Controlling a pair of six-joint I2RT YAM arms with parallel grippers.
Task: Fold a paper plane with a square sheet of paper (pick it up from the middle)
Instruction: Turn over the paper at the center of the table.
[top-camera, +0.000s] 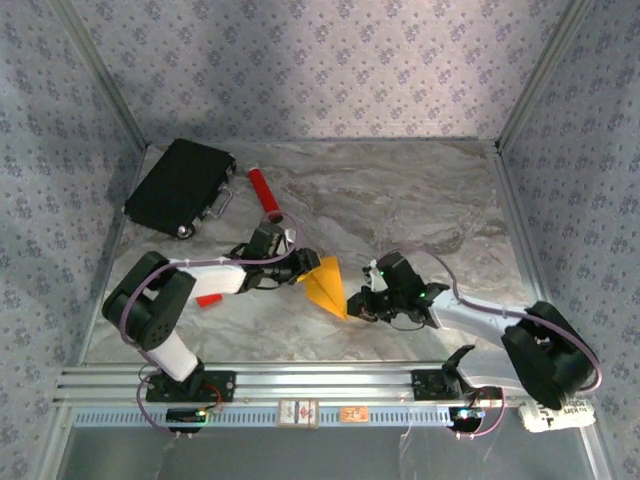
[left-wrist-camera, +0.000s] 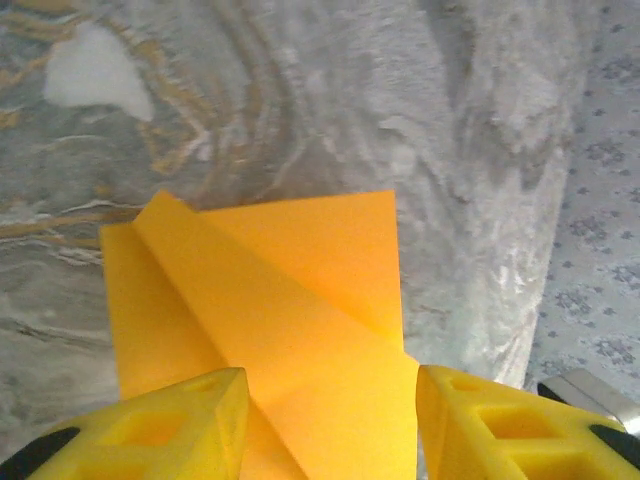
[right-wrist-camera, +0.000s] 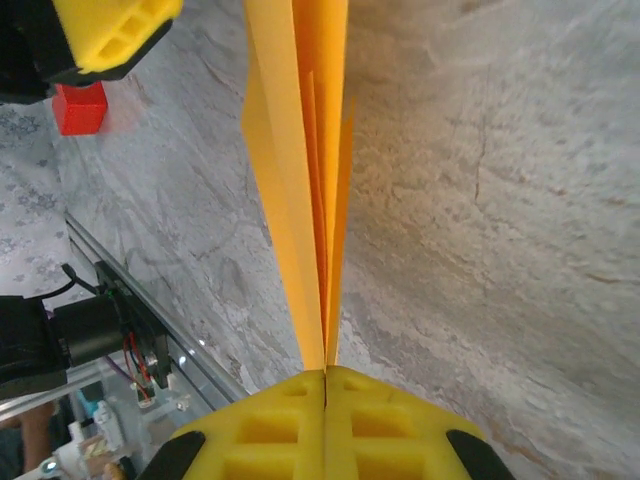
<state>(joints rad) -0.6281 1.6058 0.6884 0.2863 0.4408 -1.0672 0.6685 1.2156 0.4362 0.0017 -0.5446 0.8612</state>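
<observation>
While the black case (top-camera: 180, 187), red cylinder (top-camera: 266, 193) and small red block (top-camera: 209, 299) sit unused on the left of the table (top-camera: 420, 200), the work is mid-table near the front. Left gripper (top-camera: 302, 268) is at the wide end of the sheet of paper (top-camera: 326, 285). The wrist view shows its yellow fingers (left-wrist-camera: 190, 420) standing apart with paper between them, not pinched, so there is no grip on that side. Paper is not a flat square: it is creased to a pointed wedge, with diagonal flaps over a centre line and layers stacked edge-on in the right wrist view. It is held on edge; cannot tell whether its lower edge touches the marble. Right gripper (top-camera: 357, 303) has the pointed end, fingers pressed together on the paper's edge with no gap, so it alone holds the sheet. Judgement: nose folds and centre fold look done, roughly halfway or a bit past. Wing folds seem not yet made, since the layers hang as one narrow bundle. Remaining: fold a wing down each side, spread them, set the plane down.
</observation>
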